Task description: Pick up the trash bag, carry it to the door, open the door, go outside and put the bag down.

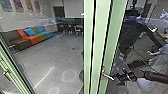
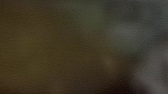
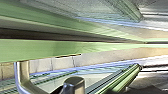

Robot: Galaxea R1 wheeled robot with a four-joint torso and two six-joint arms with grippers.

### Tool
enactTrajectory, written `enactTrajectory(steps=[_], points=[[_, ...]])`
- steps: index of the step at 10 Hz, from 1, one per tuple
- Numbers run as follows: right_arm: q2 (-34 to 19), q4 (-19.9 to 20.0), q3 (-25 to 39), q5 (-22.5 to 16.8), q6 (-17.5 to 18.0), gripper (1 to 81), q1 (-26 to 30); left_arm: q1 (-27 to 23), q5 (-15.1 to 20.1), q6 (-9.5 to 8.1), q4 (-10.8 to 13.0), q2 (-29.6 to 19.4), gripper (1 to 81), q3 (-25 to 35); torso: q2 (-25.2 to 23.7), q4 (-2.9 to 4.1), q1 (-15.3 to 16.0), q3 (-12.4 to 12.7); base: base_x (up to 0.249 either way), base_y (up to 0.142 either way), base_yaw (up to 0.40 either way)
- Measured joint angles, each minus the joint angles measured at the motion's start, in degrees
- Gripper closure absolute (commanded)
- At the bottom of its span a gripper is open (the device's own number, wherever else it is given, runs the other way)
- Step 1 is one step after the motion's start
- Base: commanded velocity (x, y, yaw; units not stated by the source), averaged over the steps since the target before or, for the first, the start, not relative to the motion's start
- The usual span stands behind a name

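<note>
The light green door frame (image 1: 98,47) stands upright in the middle of the head view, with a metal lever handle (image 1: 108,75) low on it. My right gripper (image 1: 118,79) is just to the right of that handle; whether they touch I cannot tell. In the right wrist view the bent metal handle (image 3: 23,77) is large and close, beside the green frame (image 3: 32,50). Pale, crumpled material (image 1: 161,61) hangs behind my right arm at the right edge; it may be the trash bag. Dark, blurred surfaces lie very close to the left wrist camera.
Through the glass at left are a multicoloured sofa (image 1: 35,37), grey floor (image 1: 57,55) and chairs (image 1: 71,28) near a back wall. Another green frame (image 1: 15,72) with a handle slants at lower left. A dark figure (image 1: 132,31), perhaps reflected, shows in the right-hand glass.
</note>
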Motion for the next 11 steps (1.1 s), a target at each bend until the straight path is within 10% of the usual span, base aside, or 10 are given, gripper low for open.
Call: enactTrajectory(steps=[5, 11], points=[[-6.7, 0.4, 3.0, -9.0, 1.0, 1.0, 8.3, 0.1, 0.0, 0.0, 0.0, 0.0, 81.1, 0.0, 0.0, 0.02, 0.0, 0.0, 0.0, 0.0, 0.0], [-7.9, -27.4, 3.2, -16.5, -4.2, 1.0, 15.9, 0.1, 0.0, 0.06, 0.0, 0.3, 81.1, 0.0, 0.0, 0.02, 0.0, 0.0, 0.0, 0.0, 0.0]])
